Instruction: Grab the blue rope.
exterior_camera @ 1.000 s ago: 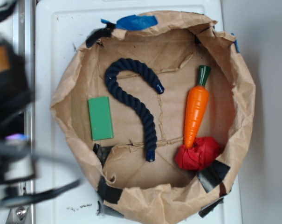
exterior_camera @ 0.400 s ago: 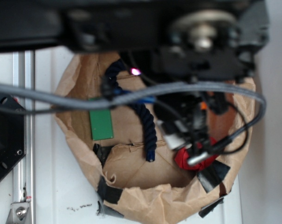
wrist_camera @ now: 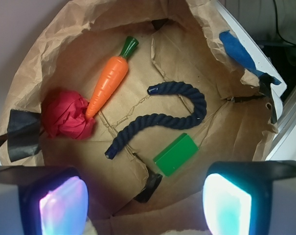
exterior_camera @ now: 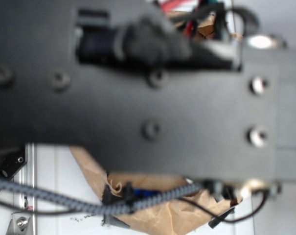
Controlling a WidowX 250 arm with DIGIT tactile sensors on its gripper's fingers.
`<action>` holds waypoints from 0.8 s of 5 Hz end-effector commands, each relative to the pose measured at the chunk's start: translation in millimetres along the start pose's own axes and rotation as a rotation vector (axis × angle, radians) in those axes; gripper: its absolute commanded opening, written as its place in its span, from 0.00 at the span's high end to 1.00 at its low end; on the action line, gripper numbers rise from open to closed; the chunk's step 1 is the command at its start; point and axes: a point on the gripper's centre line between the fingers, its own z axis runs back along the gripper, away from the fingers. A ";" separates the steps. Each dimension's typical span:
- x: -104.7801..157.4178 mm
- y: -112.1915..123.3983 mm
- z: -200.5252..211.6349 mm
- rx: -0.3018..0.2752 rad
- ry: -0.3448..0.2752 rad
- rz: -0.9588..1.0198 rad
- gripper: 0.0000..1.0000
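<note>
In the exterior view we find the robot arm filling most of the frame, dark and out of focus. Below it a grey braided cable crosses from the left, and only the lower rim of the brown paper bag shows on the white bench. The claw itself cannot be made out here.

In the wrist view, going left to right, we note a patch of black tape on the bag's left wall, then a crumpled red cloth on the bag floor. The tip of an orange toy carrot touches that cloth; its green top points up and right. Near the centre lies the blue rope, bent like a hook, one capped end just beside the carrot's side and the other lower, towards the cloth. It rests flat on the paper, untouched. A green block sits just beside the rope's curve, below it. A strip of blue tape lies on the bag's right rim.

The claw hangs above the bag, its two lit fingertip pads set wide apart, holding nothing.
</note>
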 end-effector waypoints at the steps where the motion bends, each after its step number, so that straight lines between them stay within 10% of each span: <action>1: 6.2 6.2 13.1 -0.047 -0.035 0.010 0.00; 4: 10.8 -10.8 -9.8 -0.127 -0.123 0.388 0.00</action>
